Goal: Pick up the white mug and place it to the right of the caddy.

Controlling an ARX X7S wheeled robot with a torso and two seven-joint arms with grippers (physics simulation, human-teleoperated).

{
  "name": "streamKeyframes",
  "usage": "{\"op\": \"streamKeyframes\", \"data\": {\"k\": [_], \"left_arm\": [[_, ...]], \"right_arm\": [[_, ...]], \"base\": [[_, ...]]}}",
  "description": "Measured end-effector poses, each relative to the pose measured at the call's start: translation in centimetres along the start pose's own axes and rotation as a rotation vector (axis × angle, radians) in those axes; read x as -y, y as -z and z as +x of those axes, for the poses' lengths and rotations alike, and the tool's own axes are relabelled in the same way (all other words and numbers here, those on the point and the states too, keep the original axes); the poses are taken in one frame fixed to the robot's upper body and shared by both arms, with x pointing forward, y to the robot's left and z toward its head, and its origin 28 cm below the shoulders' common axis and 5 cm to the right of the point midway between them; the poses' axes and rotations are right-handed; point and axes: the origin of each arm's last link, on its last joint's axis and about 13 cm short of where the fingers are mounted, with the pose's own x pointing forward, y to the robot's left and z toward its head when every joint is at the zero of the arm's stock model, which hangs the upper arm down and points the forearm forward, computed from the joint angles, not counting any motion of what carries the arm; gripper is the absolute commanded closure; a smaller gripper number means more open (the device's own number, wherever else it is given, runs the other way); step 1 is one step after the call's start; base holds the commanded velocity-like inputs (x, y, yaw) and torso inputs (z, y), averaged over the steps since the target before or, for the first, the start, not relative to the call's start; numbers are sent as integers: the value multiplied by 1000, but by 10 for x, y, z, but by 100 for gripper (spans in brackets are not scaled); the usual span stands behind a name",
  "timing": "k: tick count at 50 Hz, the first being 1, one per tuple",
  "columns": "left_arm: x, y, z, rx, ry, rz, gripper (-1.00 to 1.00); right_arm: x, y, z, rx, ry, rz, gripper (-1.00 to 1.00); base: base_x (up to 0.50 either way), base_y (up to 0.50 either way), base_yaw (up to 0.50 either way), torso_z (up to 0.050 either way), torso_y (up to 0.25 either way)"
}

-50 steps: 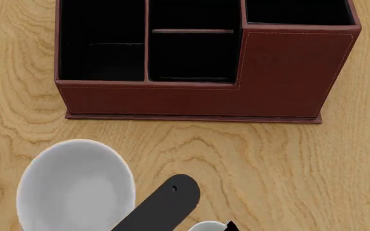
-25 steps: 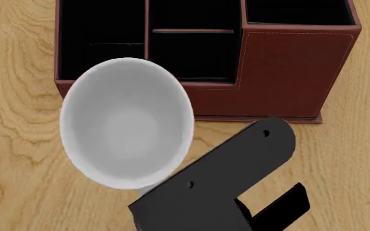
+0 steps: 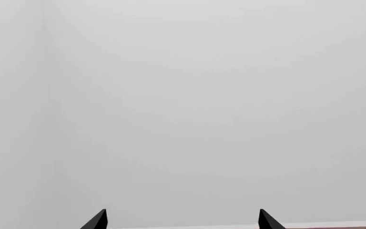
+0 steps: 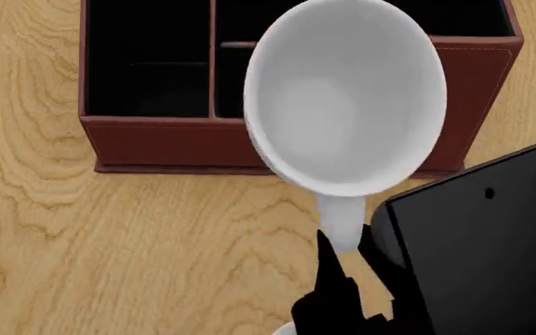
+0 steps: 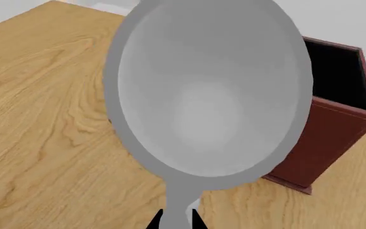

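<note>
The white mug (image 4: 343,105) hangs in the air, held by its handle (image 4: 339,220), and covers the middle and right part of the caddy (image 4: 156,143) in the head view. My right gripper (image 4: 343,255) is shut on the handle. In the right wrist view the mug (image 5: 211,90) fills the frame, open side toward the camera, with the handle between the fingertips of the right gripper (image 5: 175,220); the caddy (image 5: 326,138) stands behind it. My left gripper (image 3: 181,220) is open and empty, facing a blank grey wall.
The caddy stands on a light wooden table (image 4: 109,258). My right arm's black link (image 4: 482,244) fills the lower right of the head view. A pale rounded thing peeks in at the bottom edge (image 4: 285,329).
My right gripper has lifted the white mug up and carried it rightward, from the lower left of the head view to in front of the caddy's right half.
</note>
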Motion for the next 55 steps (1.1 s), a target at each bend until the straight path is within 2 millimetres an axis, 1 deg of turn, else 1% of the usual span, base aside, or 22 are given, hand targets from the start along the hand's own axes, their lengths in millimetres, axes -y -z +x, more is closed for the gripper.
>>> {"op": "streamKeyframes", "data": {"k": [18,27,42,55], "left_arm": [[2,0,1,1,7,0,-100],[2,2,3,-1,9,-2,-100],[2,7,3,-9,9,-4,-100],[1,8,3,-11,6,-6,-100]], "right_arm": [[25,12,-8,4,166,108,100],[35,19,-8,-10,246,145,100],[50,27,-2,-62,357,188,100],[60,26,10,-84,430,200,100]], "base": [[0,0,0,0,1],[0,0,0,0,0],[0,0,0,0,1],[0,0,0,0,1]]}}
